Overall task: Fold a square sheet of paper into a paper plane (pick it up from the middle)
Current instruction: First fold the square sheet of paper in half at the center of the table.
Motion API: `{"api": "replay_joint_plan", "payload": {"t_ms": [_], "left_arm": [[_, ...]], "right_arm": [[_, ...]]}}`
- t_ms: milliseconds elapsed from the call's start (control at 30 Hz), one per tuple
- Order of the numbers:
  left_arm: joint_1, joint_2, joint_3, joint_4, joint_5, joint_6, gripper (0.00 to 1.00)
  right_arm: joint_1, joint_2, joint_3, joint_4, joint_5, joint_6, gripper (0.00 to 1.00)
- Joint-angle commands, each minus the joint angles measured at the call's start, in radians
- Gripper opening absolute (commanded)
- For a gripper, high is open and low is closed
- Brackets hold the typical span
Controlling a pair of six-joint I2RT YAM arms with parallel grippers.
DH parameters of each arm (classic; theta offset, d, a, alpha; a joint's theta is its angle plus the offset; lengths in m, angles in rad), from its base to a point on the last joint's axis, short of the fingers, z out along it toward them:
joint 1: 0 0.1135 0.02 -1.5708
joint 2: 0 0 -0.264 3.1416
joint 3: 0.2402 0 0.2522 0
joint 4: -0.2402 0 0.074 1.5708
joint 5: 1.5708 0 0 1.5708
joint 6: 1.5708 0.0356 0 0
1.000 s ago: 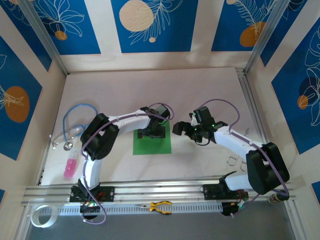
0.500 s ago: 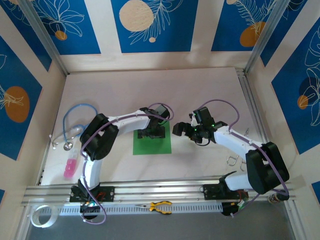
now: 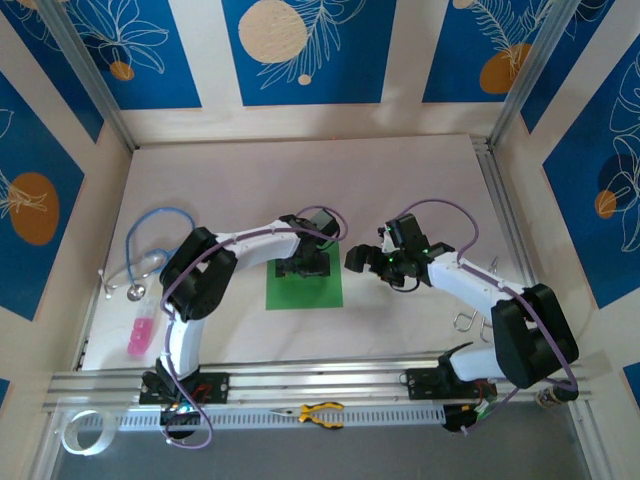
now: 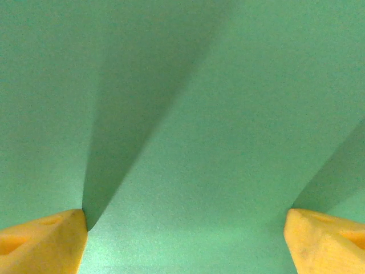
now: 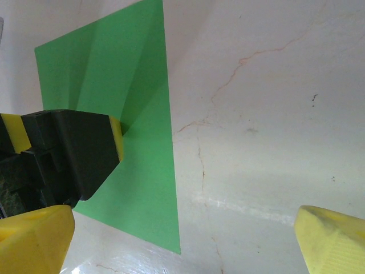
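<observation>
Seen from above, a pale table [image 3: 400, 180] stood inside a booth with blue patterned walls; two white-and-black robot arms reached inward from the near edge. The square sheet of paper [image 3: 305, 290], bright green and unfolded, lay flat near the middle of the table, between the two arms and slightly towards the left one; its far part was hidden beneath the left gripper [image 3: 303, 266], which pointed down onto it.

In the left wrist view, green paper stretched across the frame; two yellow fingertips [image 4: 40, 242] sat at the lower corners, spread wide apart; each met its own shadow on the sheet, so the tips appeared to touch the paper; the hand was released, with nothing pinched between its fingers.

The right gripper [image 3: 362, 257] hung just beside the sheet's right edge, over bare table; in the right wrist view its yellow fingertips [image 5: 333, 240] were likewise spread wide, grasping nothing; the left gripper's black body stood on the green sheet to the left.

At the left side of the table lay a blue stethoscope [image 3: 150, 240] and a pink object [image 3: 140, 335]; a small metal object [image 3: 470, 320] lay near the right arm; yellow-handled pliers [image 3: 320, 412] rested on the front rail, well apart from the paper.
</observation>
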Motion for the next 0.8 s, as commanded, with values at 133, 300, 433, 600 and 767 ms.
{"api": "replay_joint_plan", "payload": {"t_ms": [133, 300, 433, 600, 767], "left_arm": [[0.0, 0.081, -0.053, 0.017, 0.047, -0.001, 0.88], [-0.002, 0.08, -0.046, 0.023, 0.055, 0.002, 0.88], [-0.004, 0.081, -0.038, 0.021, 0.054, 0.008, 0.87], [-0.006, 0.08, -0.037, 0.024, 0.052, 0.023, 0.86], [-0.007, 0.08, -0.025, 0.017, 0.052, 0.032, 0.85]], "right_arm": [[0.01, 0.005, 0.033, -0.032, 0.006, 0.014, 0.99], [0.01, 0.002, 0.03, -0.037, 0.014, 0.015, 0.99], [0.01, -0.001, 0.029, -0.036, 0.018, 0.02, 0.99], [0.01, -0.008, 0.024, -0.037, 0.023, 0.019, 0.99], [0.009, -0.01, 0.028, -0.038, 0.025, 0.016, 0.99]]}}
